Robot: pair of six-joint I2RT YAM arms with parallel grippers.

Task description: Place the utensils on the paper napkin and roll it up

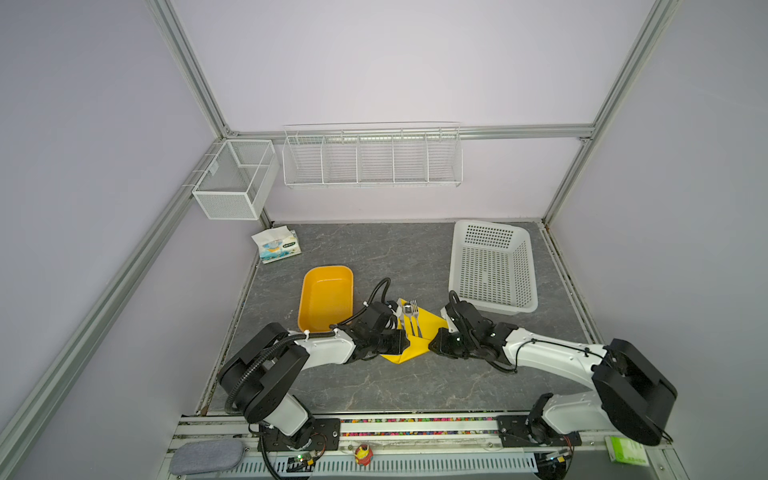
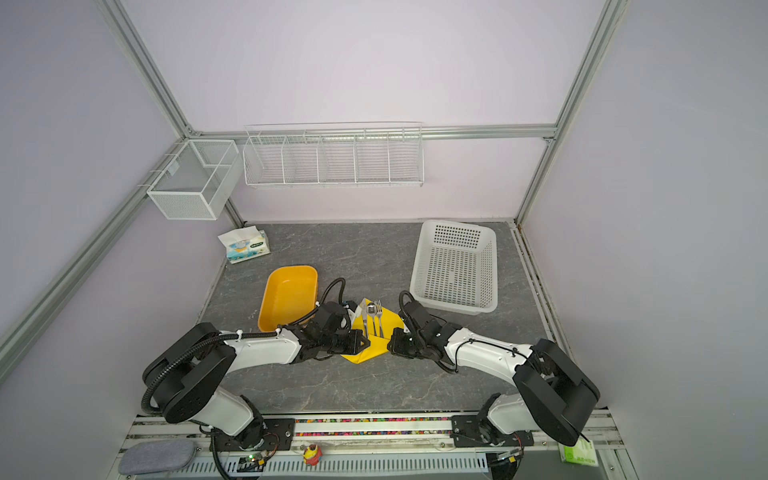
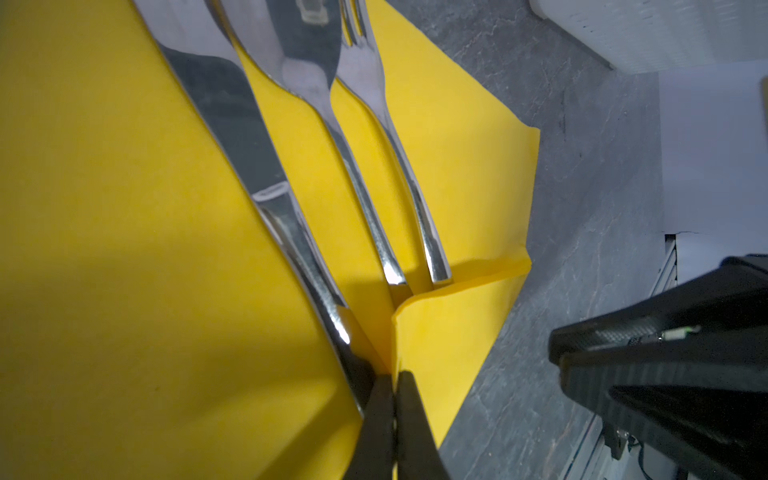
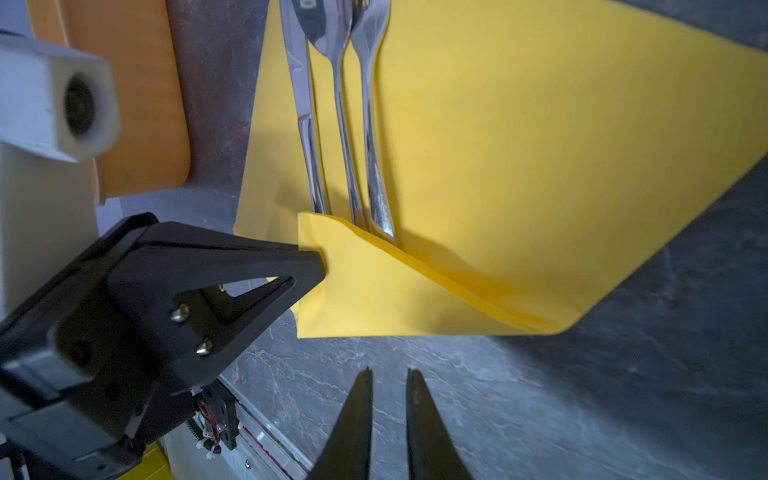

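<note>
The paper napkin (image 1: 430,322) (image 2: 392,322) lies as a yellow diamond mid-table. On it lie three silver utensils side by side: a knife (image 4: 305,124), a spoon (image 4: 340,104) and a fork (image 4: 368,104), also seen as knife (image 3: 232,108), spoon (image 3: 316,83) and fork (image 3: 374,83). The napkin's near corner (image 4: 395,291) is folded up over the handle ends. My left gripper (image 3: 395,374) (image 4: 320,259) is shut on the edge of that folded flap. My right gripper (image 4: 388,372) hovers over bare table just short of the fold, its jaws narrowly open with nothing between them.
An orange-yellow tray (image 1: 326,299) sits just left of the napkin, close to the left arm. A white perforated basket (image 1: 492,266) stands at the back right, and a tissue pack (image 1: 276,245) at the back left. Wire racks (image 1: 372,158) hang on the rear wall.
</note>
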